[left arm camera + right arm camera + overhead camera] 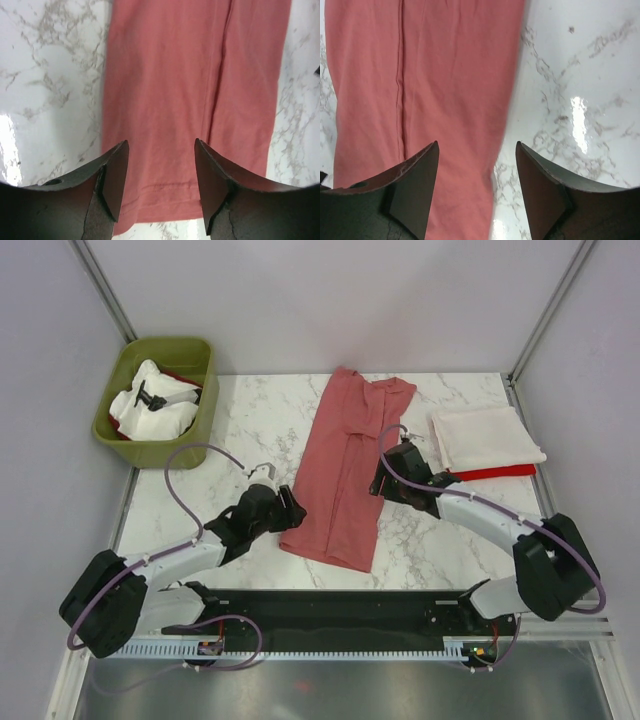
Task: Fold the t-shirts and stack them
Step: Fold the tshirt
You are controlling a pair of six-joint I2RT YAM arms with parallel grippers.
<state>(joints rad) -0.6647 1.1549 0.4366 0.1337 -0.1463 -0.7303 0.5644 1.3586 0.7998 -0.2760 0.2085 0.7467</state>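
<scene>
The marble desk (250, 430) carries everything. In its middle lies the dusty salmon-red t-shirt (345, 465), folded lengthwise into a long narrow band from the far edge toward me. It lies flat and smooth, with one folded edge running down its length and a stitched hem at the near end. A green bin (120, 430) at the far left holds bunched white cloth. At the far right a cream-white t-shirt (485, 437), folded square, lies on a bright red one (495, 473). My left fingers (295, 508) stand apart over the band's near left corner, gripping nothing. My right fingers (378, 483) are spread wide over its right edge, empty too.
</scene>
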